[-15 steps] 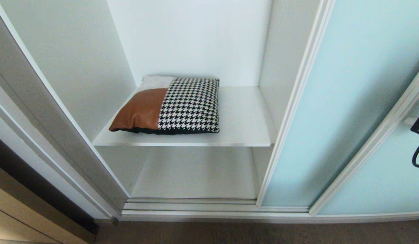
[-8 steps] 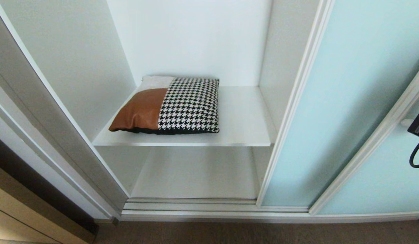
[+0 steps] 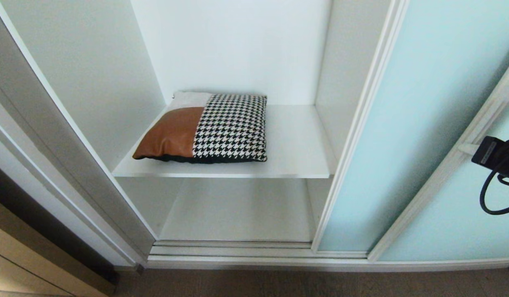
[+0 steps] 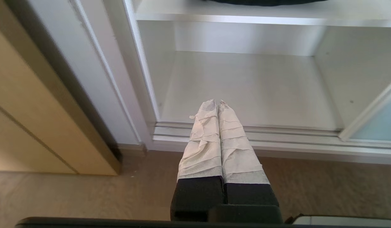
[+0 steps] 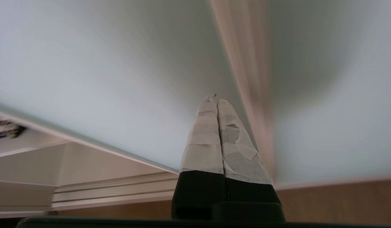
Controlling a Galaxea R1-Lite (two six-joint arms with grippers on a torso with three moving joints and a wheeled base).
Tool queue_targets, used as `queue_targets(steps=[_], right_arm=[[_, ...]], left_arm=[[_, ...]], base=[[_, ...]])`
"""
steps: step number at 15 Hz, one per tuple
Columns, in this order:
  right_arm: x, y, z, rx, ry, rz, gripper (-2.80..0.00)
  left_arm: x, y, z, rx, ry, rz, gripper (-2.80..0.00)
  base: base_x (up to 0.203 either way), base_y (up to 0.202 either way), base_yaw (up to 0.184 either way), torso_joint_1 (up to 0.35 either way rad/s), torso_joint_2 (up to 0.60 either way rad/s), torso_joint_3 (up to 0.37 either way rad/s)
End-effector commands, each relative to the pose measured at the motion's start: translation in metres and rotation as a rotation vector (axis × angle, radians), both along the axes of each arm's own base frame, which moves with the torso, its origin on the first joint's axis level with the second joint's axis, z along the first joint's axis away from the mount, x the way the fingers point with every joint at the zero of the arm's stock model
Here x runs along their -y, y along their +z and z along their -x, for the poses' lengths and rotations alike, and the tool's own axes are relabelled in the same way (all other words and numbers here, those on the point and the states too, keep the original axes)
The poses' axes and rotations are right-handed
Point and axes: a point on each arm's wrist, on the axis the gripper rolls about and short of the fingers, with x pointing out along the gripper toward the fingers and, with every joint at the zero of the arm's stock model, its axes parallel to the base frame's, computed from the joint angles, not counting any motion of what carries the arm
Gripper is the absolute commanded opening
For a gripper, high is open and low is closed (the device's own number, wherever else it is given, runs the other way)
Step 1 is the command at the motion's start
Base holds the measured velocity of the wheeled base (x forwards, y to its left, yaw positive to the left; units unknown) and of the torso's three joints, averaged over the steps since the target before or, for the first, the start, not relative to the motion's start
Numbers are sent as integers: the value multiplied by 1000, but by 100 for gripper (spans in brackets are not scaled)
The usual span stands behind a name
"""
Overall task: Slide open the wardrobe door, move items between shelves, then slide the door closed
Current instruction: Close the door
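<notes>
Shifted leftward along the door since earlier: right gripper, jaws clenched, empty, tips at the glass beside its frame. Left gripper clenched, empty, low before the bottom shelf. Cushion flat on upper shelf.

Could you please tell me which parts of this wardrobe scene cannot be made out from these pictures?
- Right gripper: the head view's right edge cuts it off.
- Frosted pale aqua-blue glass sliding door: blurred in the right wrist view; contact unclear.
- Tan leather and houndstooth square cushion: the left wrist view's top edge shows only its black backing.
</notes>
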Motion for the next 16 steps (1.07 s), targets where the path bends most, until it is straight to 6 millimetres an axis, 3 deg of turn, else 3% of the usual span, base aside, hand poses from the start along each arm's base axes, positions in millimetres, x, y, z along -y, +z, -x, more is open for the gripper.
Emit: queue_targets(steps=[1, 6, 9, 11, 16], right_arm=[[-23, 5, 7, 20, 67, 6, -280], [-65, 5, 23, 24, 160, 17, -280], [-77, 18, 62, 85, 203, 26, -280], [-77, 23, 75, 85, 196, 21, -280], [-55, 23, 53, 55, 107, -45, -280]], left_arm=[[0, 0, 0, -3, 2, 0, -280], [0, 0, 0, -3, 2, 0, -280], [0, 0, 0, -3, 2, 0, -280], [0, 0, 0, -3, 2, 0, -280], [0, 0, 0, -3, 2, 0, -280]], base=[[0, 0, 0, 0, 0, 0], [0, 0, 0, 0, 0, 0], [0, 0, 0, 0, 0, 0], [0, 0, 0, 0, 0, 0], [0, 0, 0, 0, 0, 0]])
